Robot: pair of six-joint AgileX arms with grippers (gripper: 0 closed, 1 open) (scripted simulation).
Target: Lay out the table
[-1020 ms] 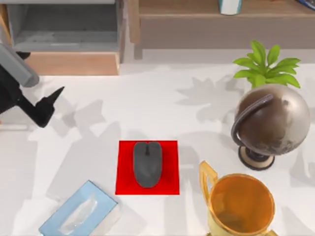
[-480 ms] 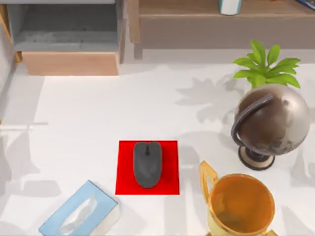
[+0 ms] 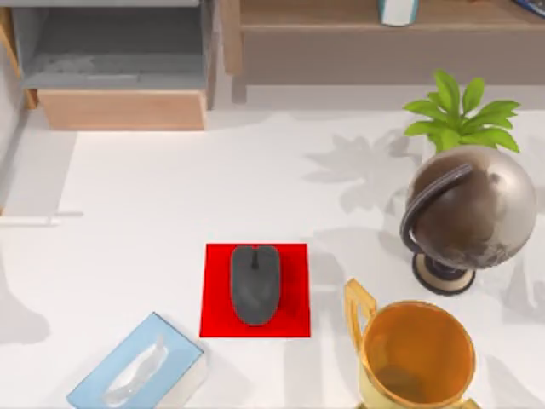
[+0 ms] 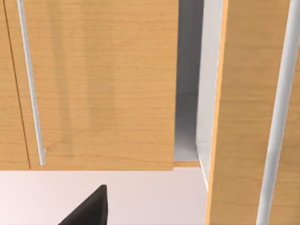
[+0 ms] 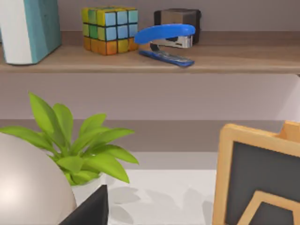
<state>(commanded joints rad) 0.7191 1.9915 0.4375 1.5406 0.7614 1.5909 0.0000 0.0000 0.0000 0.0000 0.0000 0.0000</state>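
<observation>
The table [image 3: 153, 204] is a broad white top that spreads across the whole top view, running on past its left, right and bottom edges, so no long axis or heading can be read from it. On it, counted: one red mat [image 3: 255, 290] near the middle toward the bottom, one dark grey mouse [image 3: 255, 284] lying on that mat with its long axis running from the shelf side to the near edge, one light blue tissue box [image 3: 136, 366] at the lower left, turned at a slant, one golden trophy cup [image 3: 415, 356] at the lower right, one brown globe [image 3: 470, 213] on a dark stand at the right, and one green plant [image 3: 458, 115] just behind the globe. Along the far edge stands one wooden shelf unit [image 3: 119, 109] with a grey compartment. The right wrist view looks over the plant [image 5: 79, 145] to a shelf with one colour cube [image 5: 109, 29], one blue stapler [image 5: 166, 42] and one teal and white book [image 5: 30, 28]. A dark fingertip of the left gripper [image 4: 89, 211] shows before wooden doors, and one of the right gripper [image 5: 89, 211] near the globe; whether either is open, or holds anything, I cannot tell.
</observation>
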